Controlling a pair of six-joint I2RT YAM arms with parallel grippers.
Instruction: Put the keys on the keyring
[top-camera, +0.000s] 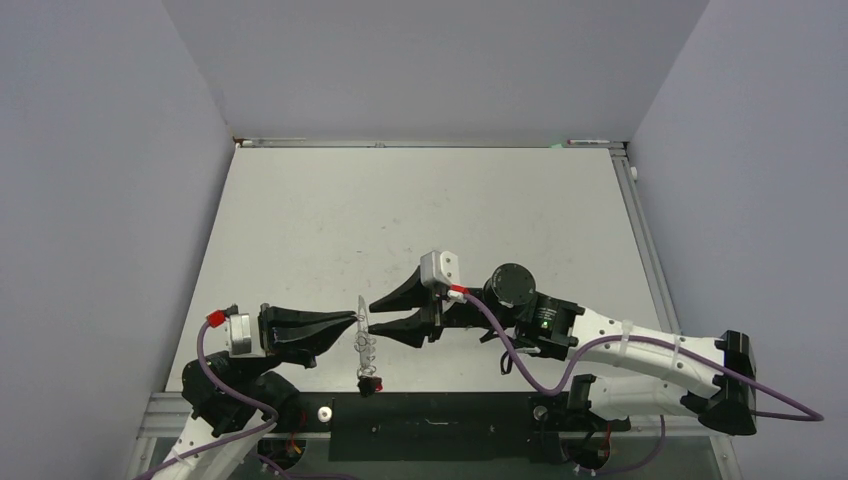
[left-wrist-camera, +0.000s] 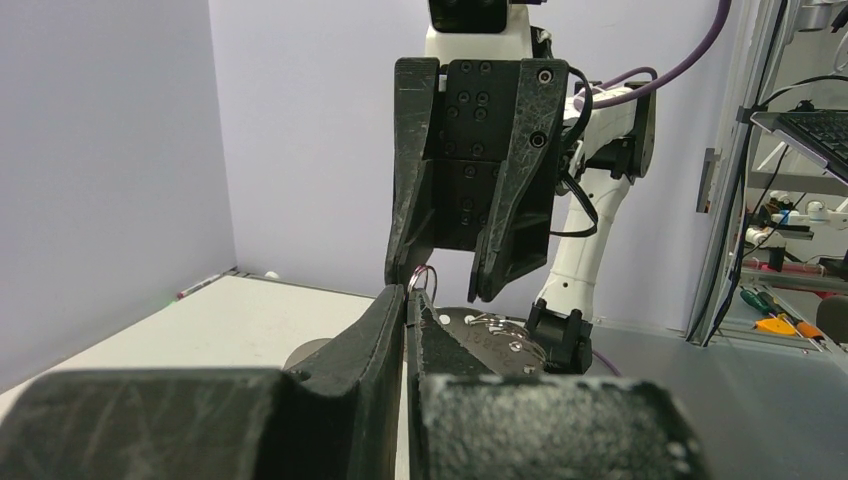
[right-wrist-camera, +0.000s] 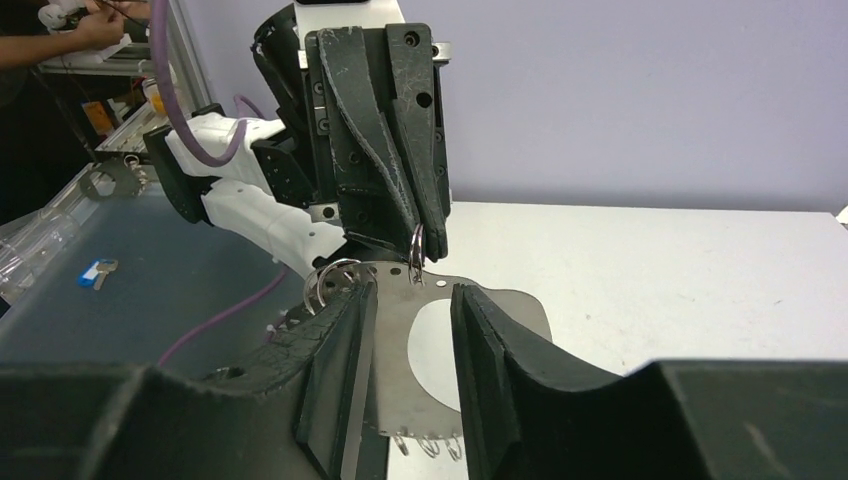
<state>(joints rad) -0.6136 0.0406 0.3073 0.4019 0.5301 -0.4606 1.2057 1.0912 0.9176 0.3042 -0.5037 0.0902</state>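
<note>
The left tool (top-camera: 350, 322) was clamped shut on the keyring (right-wrist-camera: 392, 335), holding it above the bench (top-camera: 420, 210). The right tool (top-camera: 374, 319) straddled it half open, gripping nothing. A red-tagged key (top-camera: 377, 385) apparently hung attached; the blue-tagged key (right-wrist-camera: 97, 271) lay aside, unthreaded.

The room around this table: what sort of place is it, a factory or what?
Most likely a robotics lab's test booth. Plain wall panels box in a white table with two robot arms mounted at its near edge, and a bench beside it holds hand tools.
</note>
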